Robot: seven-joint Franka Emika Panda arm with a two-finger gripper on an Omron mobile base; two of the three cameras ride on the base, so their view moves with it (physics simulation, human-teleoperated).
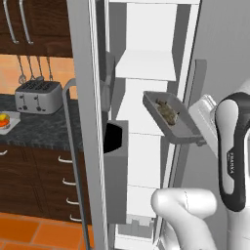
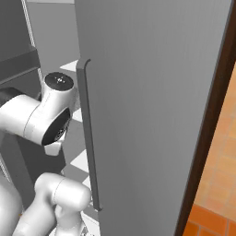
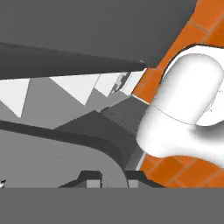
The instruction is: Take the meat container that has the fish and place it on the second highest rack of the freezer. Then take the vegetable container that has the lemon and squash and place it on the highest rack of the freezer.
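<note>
A: Starting at the far left of the left base view, what is sitting there?

B: A vegetable container (image 1: 7, 122) is resting on the dark counter (image 1: 39, 128) at the left edge, with the lemon (image 1: 4, 117) and a bit of orange-red squash (image 1: 5, 124) showing in it. A toaster (image 1: 38, 96) is standing just to its right.

A: And toward the middle?

B: The freezer (image 1: 146, 122) is standing open, its door handle (image 1: 73, 161) curving down the centre-left. The meat container (image 1: 171, 117) is hanging tilted in the centre-right of the frame, in front of the white shelves, with the fish (image 1: 167, 111) lying inside it.

A: Is the gripper (image 3: 111, 180) holding it?

B: Its fingers are pinched nearly together on the container's rim at the lower right end; in the hand view the tray wall is running right up to the fingertips.

A: What is worrying you?

B: The tray is sloping, so the fish could be sliding toward the low end and spilling. It is also being held by one edge only, so it may be swinging. And I judge the tray's upper end could be catching the front of the second highest rack (image 1: 146, 66) if it is going in at this angle.
</note>
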